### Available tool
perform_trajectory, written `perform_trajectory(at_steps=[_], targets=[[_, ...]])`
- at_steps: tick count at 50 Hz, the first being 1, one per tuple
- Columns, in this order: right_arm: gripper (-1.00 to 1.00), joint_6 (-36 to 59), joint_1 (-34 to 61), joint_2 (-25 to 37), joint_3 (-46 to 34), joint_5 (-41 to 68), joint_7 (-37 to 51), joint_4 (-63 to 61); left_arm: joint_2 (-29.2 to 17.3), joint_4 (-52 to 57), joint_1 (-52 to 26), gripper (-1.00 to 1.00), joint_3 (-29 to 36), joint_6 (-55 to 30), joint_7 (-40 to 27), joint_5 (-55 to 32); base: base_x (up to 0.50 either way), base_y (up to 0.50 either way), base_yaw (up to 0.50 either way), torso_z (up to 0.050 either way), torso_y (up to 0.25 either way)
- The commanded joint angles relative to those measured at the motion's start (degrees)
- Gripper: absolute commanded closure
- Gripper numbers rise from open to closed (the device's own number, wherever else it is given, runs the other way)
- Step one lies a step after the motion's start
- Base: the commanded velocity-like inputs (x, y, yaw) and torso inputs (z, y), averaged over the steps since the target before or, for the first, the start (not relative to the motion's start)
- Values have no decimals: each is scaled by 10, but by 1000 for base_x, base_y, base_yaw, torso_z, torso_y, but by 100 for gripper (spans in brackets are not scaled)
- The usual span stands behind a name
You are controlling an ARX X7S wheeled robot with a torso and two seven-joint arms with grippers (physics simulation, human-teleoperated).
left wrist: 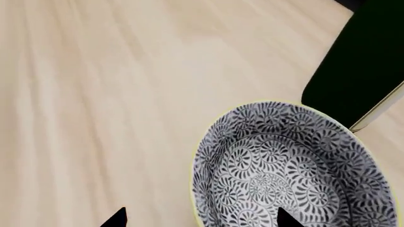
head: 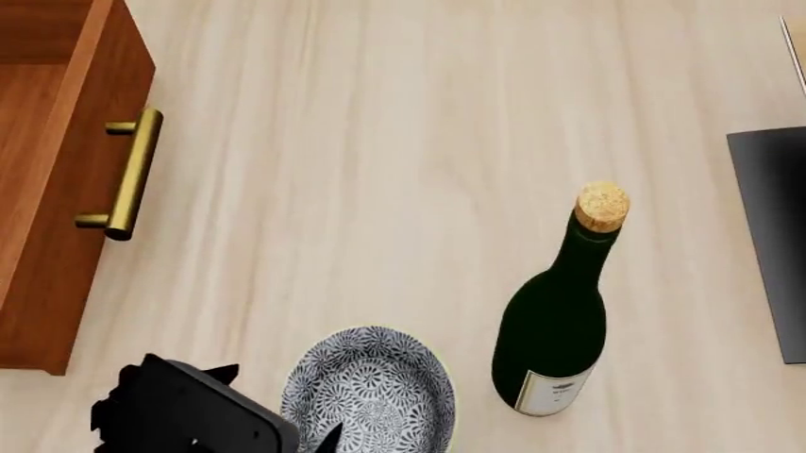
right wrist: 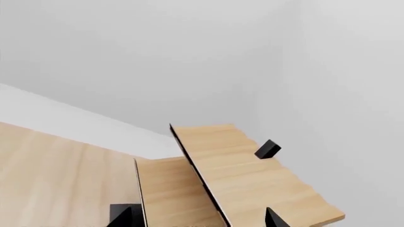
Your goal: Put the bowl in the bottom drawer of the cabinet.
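Observation:
The bowl (head: 368, 392), patterned blue-grey and white, stands on the pale table near its front edge. My left gripper (head: 278, 404) is open and straddles the bowl's left rim. In the left wrist view one fingertip (left wrist: 287, 219) hangs over the inside of the bowl (left wrist: 290, 161) and the other (left wrist: 117, 218) over bare table. At the far left stands the reddish-brown cabinet (head: 32, 321). Its lowest drawer front, the bottom drawer (head: 63, 236), carries a brass bar handle (head: 131, 175) and looks pulled out. My right gripper (right wrist: 200, 217) is open, holds nothing, and is out of the head view.
A dark green corked bottle (head: 554, 326) stands just right of the bowl, and its base shows in the left wrist view (left wrist: 360, 71). A black base (head: 771, 236) lies at the right edge. The right wrist view faces pale wooden rack panels (right wrist: 252, 179) and a white wall.

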Motion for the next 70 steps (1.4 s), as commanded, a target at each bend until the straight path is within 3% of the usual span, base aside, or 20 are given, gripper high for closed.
perform_trajectory(at_steps=[1, 8, 16, 19, 21, 24, 25, 47, 57, 66, 70], targets=[[-100, -6, 0, 19, -17, 1, 23, 0, 12, -58, -20, -100, 24, 21, 20, 28, 0, 0, 0, 0, 0], [-100, -7, 0, 26, -23, 2, 33, 0, 20, -106, -30, -100, 31, 38, 32, 43, 2, 0, 0, 0, 0], [-100, -23, 0, 86, -67, 7, 104, 0, 24, -130, -32, -100, 33, 49, 36, 49, 3, -1, -1, 0, -2], [-100, -36, 0, 125, -94, 8, 148, 0, 27, -137, -33, -100, 33, 51, 36, 50, 0, -1, -3, 0, -4], [-100, -76, 0, 222, -167, 7, 261, 0, 28, -138, -32, -100, 33, 51, 36, 49, 0, -3, -3, 0, -5], [-100, -77, 0, 222, -169, 6, 262, 0, 29, -139, -32, -100, 33, 52, 35, 48, 4, -3, -3, 0, -3], [-100, -77, 0, 221, -169, 6, 262, 0, 29, -139, -32, 100, 31, 51, 34, 47, 11, -3, -3, 0, -12], [-100, -79, 0, 219, -174, 3, 262, 0, 21, -85, -24, 100, 15, 43, 16, 22, 0, 0, 0, 0, -2], [-100, -80, 0, 222, -167, 10, 262, 0, 14, 110, -74, 100, -89, -51, -79, -126, 0, 0, 0, 0, 0], [-100, -79, 1, 224, -147, 24, 257, 0, 19, 148, -178, 100, -184, -105, -175, -277, 0, 0, 0, 0, 0], [-100, -53, 0, 168, -96, 30, 188, 0, 19, 140, -221, 100, -202, -109, -199, -312, 0, 0, 0, 0, 0]])
